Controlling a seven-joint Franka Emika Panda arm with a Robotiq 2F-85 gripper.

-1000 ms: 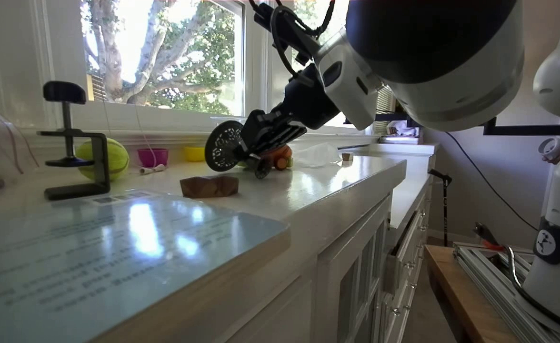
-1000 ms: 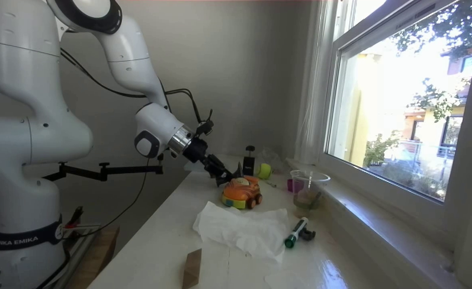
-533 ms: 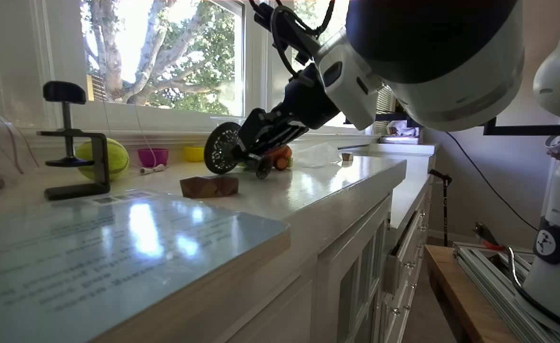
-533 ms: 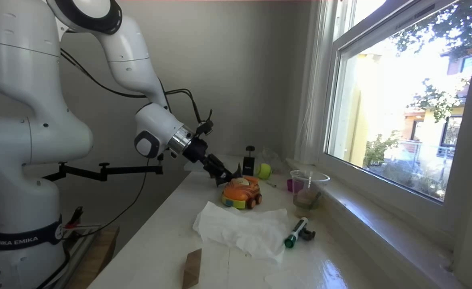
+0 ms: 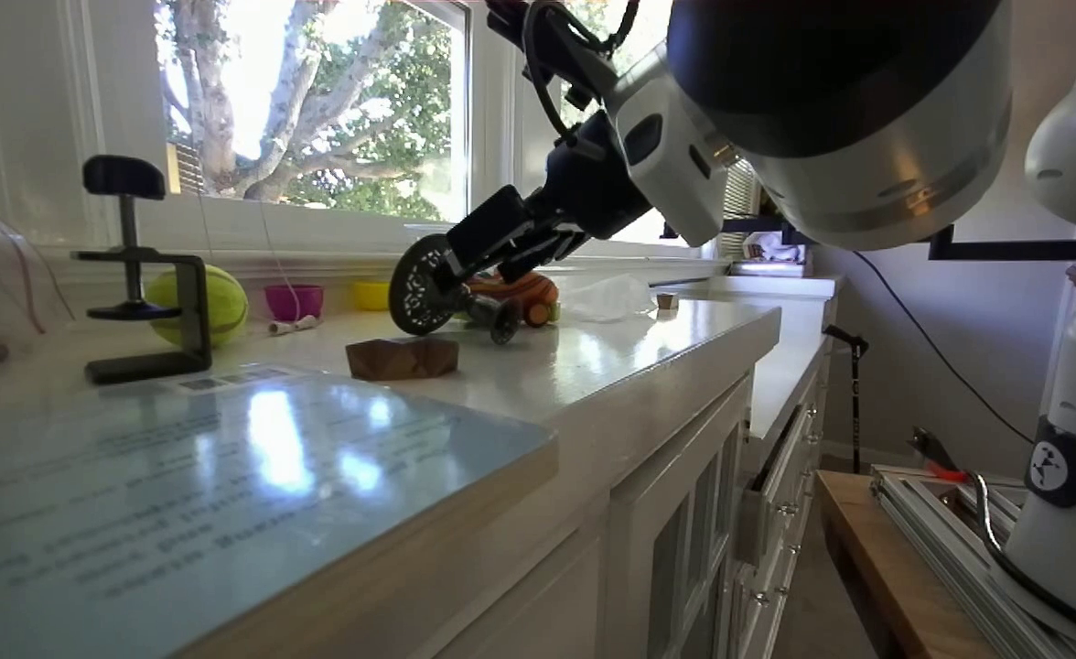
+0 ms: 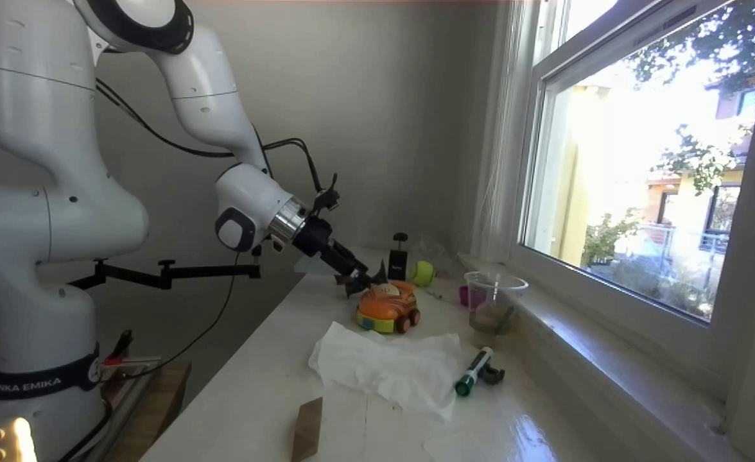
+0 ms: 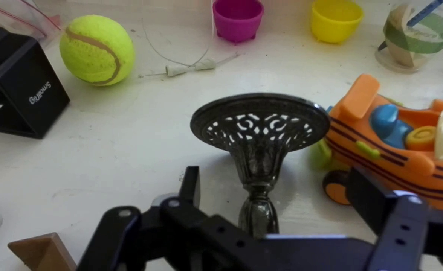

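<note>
A dark metal stand (image 7: 259, 162) with a pierced round disc and a fluted stem lies on its side on the white counter. In the wrist view my gripper (image 7: 280, 190) is open, its black fingers (image 7: 191, 186) spread wide on either side of the stem, with visible gaps to both. The lower stem is hidden behind the gripper linkage. In an exterior view the stand's disc (image 5: 424, 286) leans on edge just beyond the gripper (image 5: 478, 265). An orange toy car (image 7: 387, 146) sits close beside the stand, partly behind the right finger in the wrist view.
A tennis ball (image 7: 97, 51), black clamp (image 7: 29, 90), magenta cup (image 7: 238, 19) and yellow cup (image 7: 336, 20) stand behind. A brown block (image 5: 401, 359) lies close by. Beyond the car are a white cloth (image 6: 384, 366), clear cup (image 6: 493, 308) and green marker (image 6: 474, 372).
My gripper's jaws have spread from close together at the stand's stem to wide apart. The stand has shifted only slightly, staying on the counter. The arm has barely moved.
</note>
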